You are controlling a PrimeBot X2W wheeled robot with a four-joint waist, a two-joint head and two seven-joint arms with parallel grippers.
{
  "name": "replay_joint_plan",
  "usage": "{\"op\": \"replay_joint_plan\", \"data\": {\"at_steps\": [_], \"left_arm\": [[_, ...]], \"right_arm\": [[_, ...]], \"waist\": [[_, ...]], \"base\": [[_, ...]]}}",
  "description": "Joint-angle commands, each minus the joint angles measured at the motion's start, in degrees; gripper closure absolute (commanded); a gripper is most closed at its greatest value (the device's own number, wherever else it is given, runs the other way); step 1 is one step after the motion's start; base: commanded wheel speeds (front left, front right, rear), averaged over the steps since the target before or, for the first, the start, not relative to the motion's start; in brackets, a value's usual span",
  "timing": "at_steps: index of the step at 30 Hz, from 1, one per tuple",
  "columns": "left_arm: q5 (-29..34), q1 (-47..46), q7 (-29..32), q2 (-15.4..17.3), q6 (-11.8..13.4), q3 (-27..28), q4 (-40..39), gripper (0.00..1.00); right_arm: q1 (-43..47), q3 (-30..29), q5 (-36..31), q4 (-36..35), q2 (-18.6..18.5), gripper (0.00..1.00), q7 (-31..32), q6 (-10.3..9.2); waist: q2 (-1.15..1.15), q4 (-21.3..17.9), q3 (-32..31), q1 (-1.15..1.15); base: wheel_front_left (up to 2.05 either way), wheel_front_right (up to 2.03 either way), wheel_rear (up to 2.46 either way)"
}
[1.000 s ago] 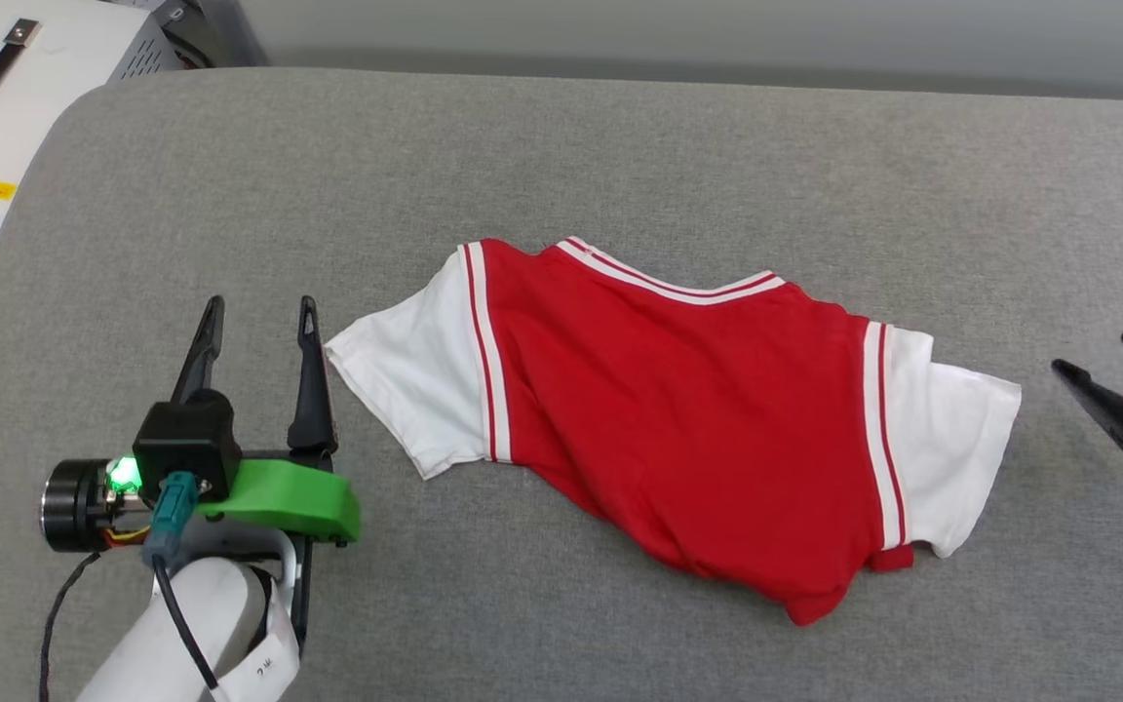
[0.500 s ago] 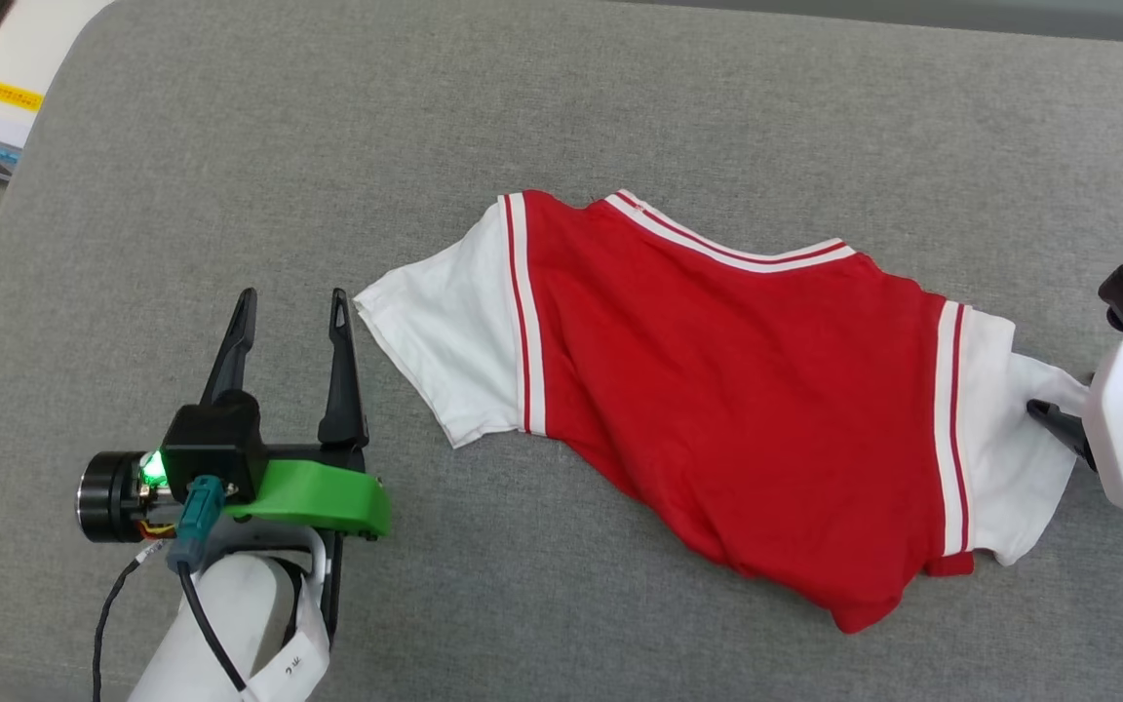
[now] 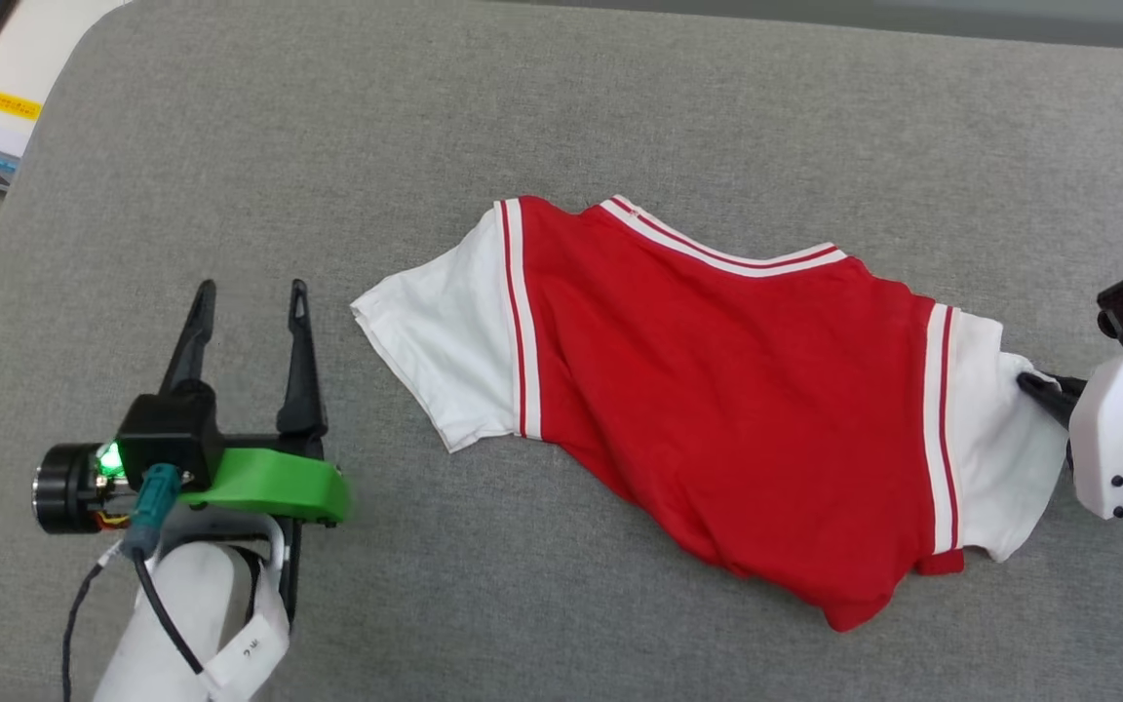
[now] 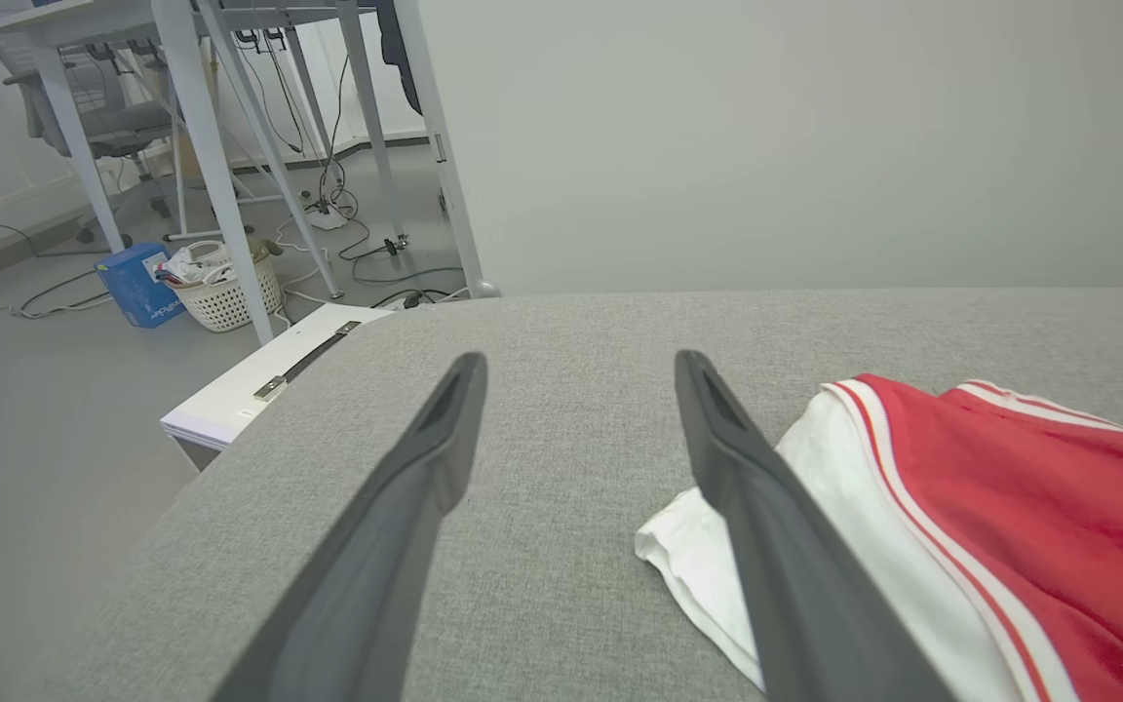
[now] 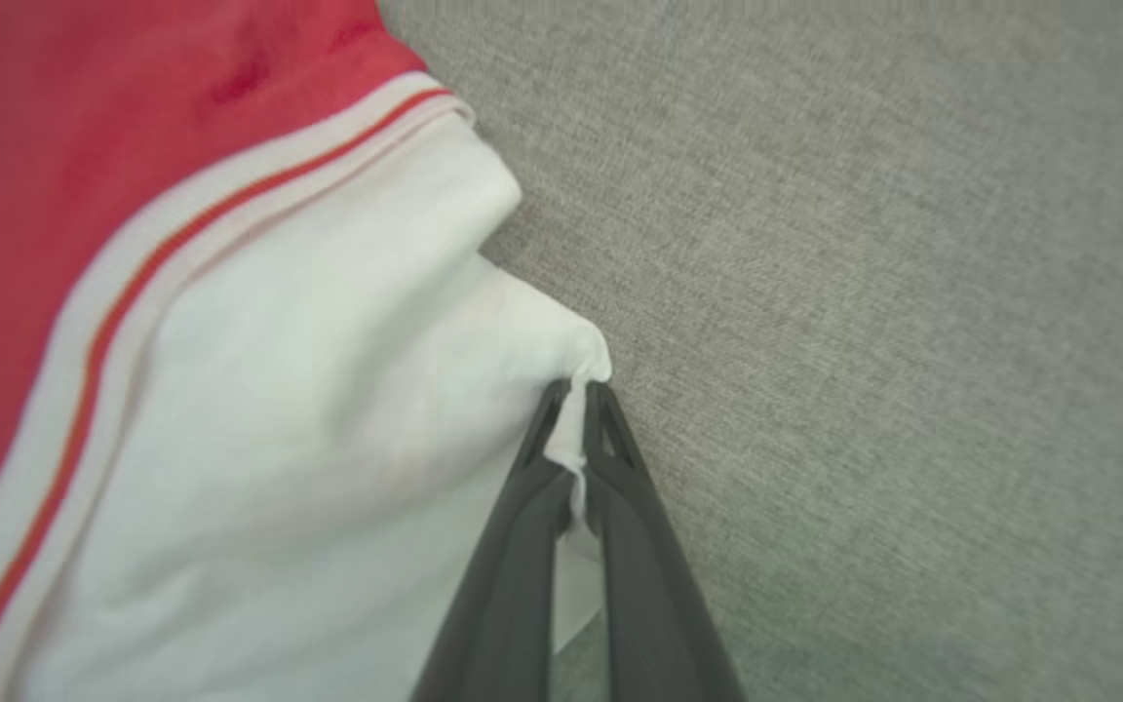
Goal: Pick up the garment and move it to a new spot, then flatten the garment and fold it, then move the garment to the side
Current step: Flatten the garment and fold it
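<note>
- Head view: grey surface (image 3: 620,107), garment (image 3: 717,390) central; right gripper (image 3: 1031,383), lately clear, now at its sleeve (image 3: 995,448).
- Left wrist view: left gripper (image 4: 578,361) spread, empty, beside the garment (image 4: 1010,507).
- Right wrist view: right gripper (image 5: 576,392) clamped on the sleeve (image 5: 328,390) corner; pick-up may begin.

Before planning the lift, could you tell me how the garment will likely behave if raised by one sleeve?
The garment probably hangs limp: it lies wrinkled, its sleeve bunched in the right gripper. Thin cloth, so likely light.
</note>
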Motion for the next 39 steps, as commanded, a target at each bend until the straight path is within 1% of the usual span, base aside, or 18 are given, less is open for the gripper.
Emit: {"op": "replay_joint_plan", "data": {"at_steps": [1, 4, 6, 9, 11, 15, 17, 18, 21, 23, 24, 26, 28, 29, 31, 34, 39], "left_arm": [[0.36, -0.59, -0.32, 0.71, -0.86, 1.30, -0.01, 0.00], [0.43, -2.77, -0.32, 2.38, -2.50, 3.36, 0.16, 0.00], [0.38, -4.83, -0.32, 3.88, -4.14, 4.10, 0.91, 0.00], [-0.38, -8.30, 0.14, 6.16, -7.40, 3.90, 2.80, 0.00], [-0.43, -11.27, 1.98, 7.67, -9.43, 3.12, 4.06, 0.00], [-1.51, -17.26, 8.60, 9.60, -12.78, 0.33, 6.05, 0.00], [-2.87, -20.18, 13.99, 10.52, -13.94, -1.82, 7.50, 0.00], [-4.10, -21.73, 17.84, 11.14, -14.41, -3.32, 8.65, 0.00], [-8.35, -26.00, 27.92, 12.69, -14.92, -7.90, 10.86, 0.00], [-13.52, -28.77, 35.45, 13.84, -14.97, -12.40, 11.75, 0.00], [-16.24, -30.31, 39.70, 14.93, -14.98, -14.93, 12.10, 0.00], [-21.04, -33.04, 45.99, 16.60, -14.99, -18.44, 12.63, 0.00], [-26.49, -35.18, 51.51, 17.47, -15.00, -20.95, 13.45, 0.00], [-28.08, -36.16, 53.56, 18.03, -15.00, -21.97, 13.84, 0.00], [-28.94, -38.45, 56.71, 20.19, -15.00, -25.35, 14.33, 0.00], [-33.14, -40.37, 60.50, 20.72, -15.01, -27.43, 17.02, 0.00], [-35.59, -42.44, 65.17, 22.09, -15.01, -32.10, 20.26, 0.00]], "right_arm": [[0.30, -0.29, 0.25, 0.13, 0.23, 1.00, -1.97, 0.01], [0.20, -2.51, 0.48, -0.78, -1.18, 1.00, -5.59, 0.01], [0.59, -3.91, 0.83, -1.59, -2.13, 1.00, -7.04, 0.01], [1.82, -5.79, 1.12, -2.75, -3.54, 1.00, -8.15, 0.01], [2.93, -6.82, 1.37, -3.55, -4.07, 1.00, -8.48, 0.01], [5.08, -9.50, 1.31, -4.87, -4.41, 1.00, -8.67, 0.01], [6.02, -10.62, 0.88, -5.40, -4.31, 1.00, -8.64, 0.01], [6.41, -11.18, 0.70, -5.72, -4.10, 1.00, -8.48, 0.01], [7.04, -12.27, -0.02, -6.69, -3.41, 1.00, -7.89, 0.01], [7.17, -12.88, -0.39, -7.35, -2.87, 1.00, -7.23, 0.01], [7.13, -13.17, -0.60, -7.72, -2.61, 1.00, -6.77, 0.01], [6.89, -13.64, -1.01, -8.34, -2.18, 1.00, -6.01, 0.01], [6.53, -13.93, -1.44, -8.96, -1.77, 1.00, -5.22, 0.01], [6.31, -14.04, -1.63, -9.25, -1.57, 1.00, -4.93, 0.01], [5.64, -14.15, -2.07, -9.86, -1.03, 1.00, -4.28, 0.01], [4.67, -14.18, -2.49, -10.50, -0.16, 1.00, -3.40, 0.01], [3.09, -14.17, -3.02, -11.20, 0.47, 1.00, -2.70, 0.01]], "waist": [[0.00, -1.40, -1.71, 0.00], [0.00, -2.18, -2.95, 0.00], [0.00, -2.82, -3.61, 0.00], [0.00, -3.74, -4.25, 0.00], [0.00, -4.33, -4.30, 0.00], [0.00, -5.31, -3.84, 0.00], [0.00, -5.77, -3.43, 0.00], [0.00, -6.01, -3.15, 0.00], [0.00, -6.63, -2.29, 0.00], [0.00, -7.02, -1.70, 0.00], [0.00, -7.26, -1.25, 0.00], [0.00, -7.65, -0.42, 0.00], [0.00, -8.08, 0.43, 0.00], [0.00, -8.30, 0.81, 0.00], [0.00, -8.97, 1.80, 0.00], [0.00, -9.82, 3.19, 0.00], [0.00, -10.83, 5.30, 0.00]], "base": [[0.00, 0.00, 0.00], [0.00, 0.00, 0.00], [0.00, 0.00, 0.00], [0.00, 0.00, 0.00], [0.00, 0.00, 0.00], [0.00, 0.00, 0.00], [0.00, 0.00, 0.00], [0.00, 0.00, 0.00], [0.00, 0.00, 0.00], [0.00, 0.00, 0.00], [0.00, 0.00, 0.00], [0.00, 0.00, 0.00], [0.00, 0.00, 0.00], [0.00, 0.00, 0.00], [0.00, 0.00, 0.00], [0.00, 0.00, 0.00], [0.00, 0.00, 0.00]]}}
